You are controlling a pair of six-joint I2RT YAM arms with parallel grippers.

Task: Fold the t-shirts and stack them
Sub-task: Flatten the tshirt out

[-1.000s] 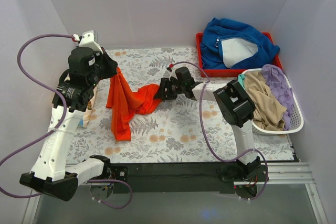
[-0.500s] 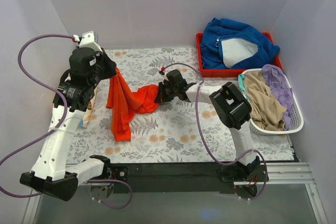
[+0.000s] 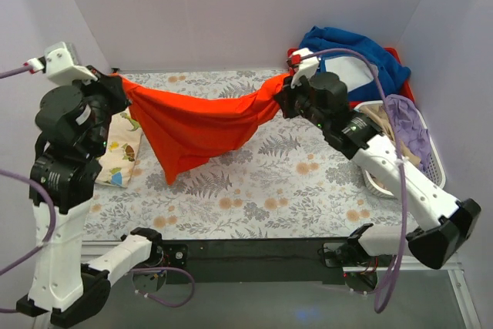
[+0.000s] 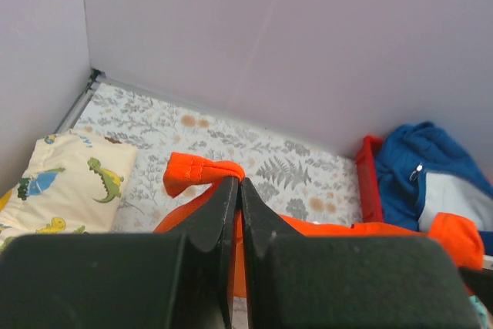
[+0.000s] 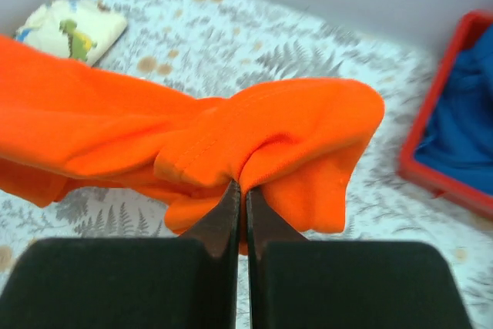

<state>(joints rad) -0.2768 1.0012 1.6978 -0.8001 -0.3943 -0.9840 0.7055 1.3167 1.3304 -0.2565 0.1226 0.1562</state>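
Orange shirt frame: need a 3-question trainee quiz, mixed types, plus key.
1. True or false: the left gripper and the right gripper are both shut on the orange t-shirt.
2. Where is the dinosaur t-shirt? A) hanging from the left gripper B) lying on the table beside the left arm C) held by the right gripper
3. What fills the red tray?
Key: 1 true; 2 B; 3 the blue garment.

Left of the stretched t-shirt, folded t-shirt on table; behind-right, jacket in tray; right, laundry basket holding clothes.
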